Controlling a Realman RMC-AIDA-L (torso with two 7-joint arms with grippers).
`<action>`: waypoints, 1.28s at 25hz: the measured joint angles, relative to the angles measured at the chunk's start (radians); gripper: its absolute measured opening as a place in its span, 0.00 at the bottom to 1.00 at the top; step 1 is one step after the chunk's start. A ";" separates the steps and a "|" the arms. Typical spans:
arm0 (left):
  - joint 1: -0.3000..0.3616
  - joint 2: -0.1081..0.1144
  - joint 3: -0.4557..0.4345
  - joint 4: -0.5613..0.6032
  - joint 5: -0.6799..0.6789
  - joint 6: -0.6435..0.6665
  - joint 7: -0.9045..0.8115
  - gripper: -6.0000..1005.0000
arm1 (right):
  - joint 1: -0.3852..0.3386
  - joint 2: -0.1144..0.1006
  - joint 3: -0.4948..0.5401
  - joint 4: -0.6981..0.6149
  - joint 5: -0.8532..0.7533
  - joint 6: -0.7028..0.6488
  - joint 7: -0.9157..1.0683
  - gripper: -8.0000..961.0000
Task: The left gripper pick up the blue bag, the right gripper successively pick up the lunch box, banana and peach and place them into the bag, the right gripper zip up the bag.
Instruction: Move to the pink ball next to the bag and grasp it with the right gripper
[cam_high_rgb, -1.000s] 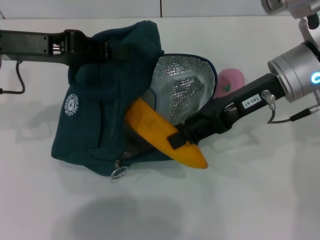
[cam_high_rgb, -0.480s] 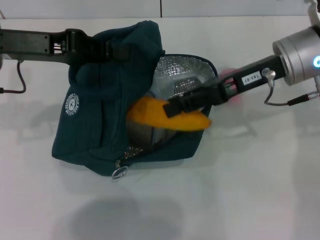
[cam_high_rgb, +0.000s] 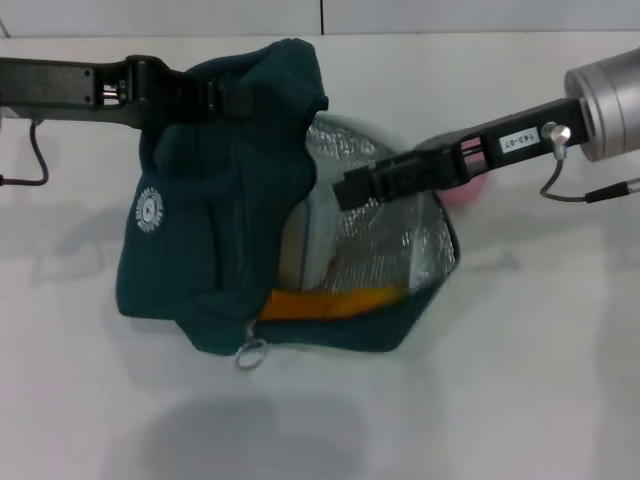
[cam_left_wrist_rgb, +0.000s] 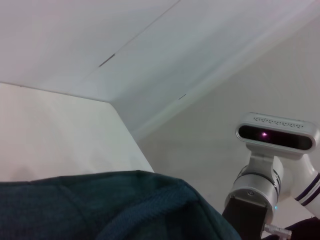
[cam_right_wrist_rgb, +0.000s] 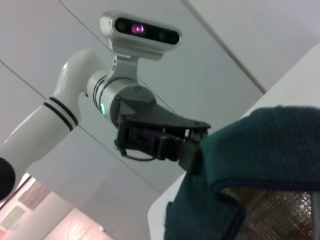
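The banana (cam_high_rgb: 335, 302) has left the right gripper (cam_high_rgb: 350, 188) and now lies flat along the bottom of the blue bag (cam_high_rgb: 215, 230), just below and slightly to the left of the fingertips. Half a second ago it was tilted across the bag's mouth in that gripper's grasp; a second ago it stuck out over the front edge. So the banana step looks done, and the gripper has lifted to hover over the silver lining (cam_high_rgb: 400, 245) at the open mouth. Whether its fingers are spread or pressed together I cannot tell, since they show only as one dark block, but nothing is pinched in them.

The lunch box (cam_high_rgb: 310, 240) stands inside the bag, directly below the gripper and just left of its tip, with the banana lying in front of it. The peach (cam_high_rgb: 472, 192) shows as a pink sliver behind the right gripper's forearm, close beside the bag and on the wrist side of the fingertips; by my reading it is the next thing to fetch.

The left gripper (cam_high_rgb: 215, 100) is clamped on the upper fold of the bag, holding it up and open; the right wrist view shows its dark fingers closed on the fabric edge. The zip pull (cam_high_rgb: 250, 352) hangs at the near corner of the bag, well below both grippers, not yet drawn
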 joint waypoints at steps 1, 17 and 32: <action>0.000 0.000 0.000 0.000 0.000 0.000 0.000 0.04 | -0.008 0.000 0.007 -0.005 0.003 0.001 -0.002 0.48; 0.015 0.006 -0.015 0.000 -0.015 0.000 -0.001 0.04 | -0.298 -0.053 0.171 -0.263 0.007 0.000 -0.016 0.75; 0.013 0.006 -0.014 0.000 -0.015 0.000 0.000 0.04 | -0.368 -0.018 0.138 -0.350 -0.192 0.310 -0.044 0.75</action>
